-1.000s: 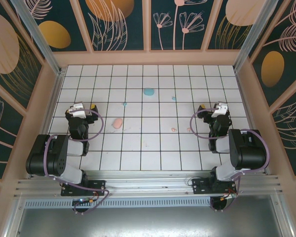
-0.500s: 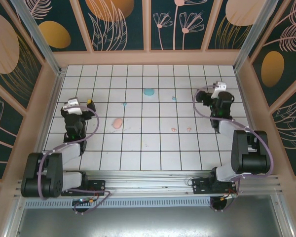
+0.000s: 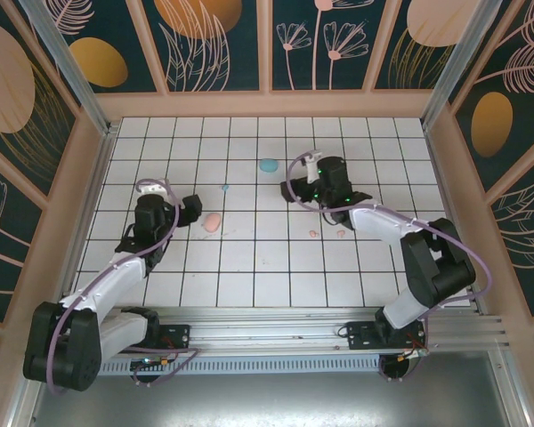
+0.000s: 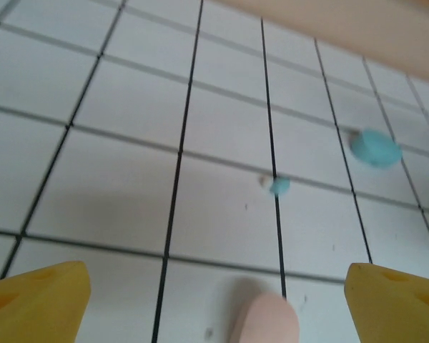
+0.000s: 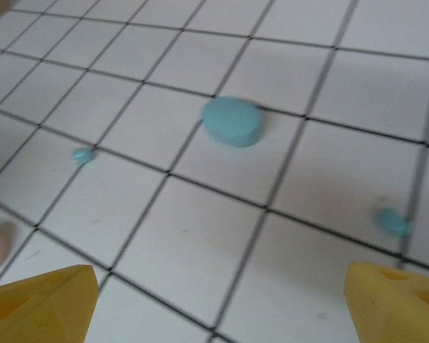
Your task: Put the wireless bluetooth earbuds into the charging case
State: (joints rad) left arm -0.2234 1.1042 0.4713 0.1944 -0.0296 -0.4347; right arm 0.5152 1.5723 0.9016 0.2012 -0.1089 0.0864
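Left arm (image 3: 125, 267) reaches up over the left part of the white tiled desk (image 3: 249, 285). I see the left jaws released: yellow fingertips (image 4: 36, 296) sit wide apart in the bottom corners of the left wrist view, nothing clamped. The pink case (image 3: 212, 222) lies just ahead of them, left of centre in the top view.

Right arm (image 3: 383, 222) stretches up-left to mid-frame. Right jaws are released too, fingertips (image 5: 397, 304) spread with bare tile between them. The teal case (image 3: 268, 165) sits above centre.

One teal earbud (image 3: 224, 188) lies between the two cases. The second teal earbud (image 5: 393, 221) is low right in the right wrist view, near that fingertip. A pink earbud (image 3: 313, 234) and the other pink earbud (image 3: 342, 234) lie side by side right of centre, on tile, apart from both cases.
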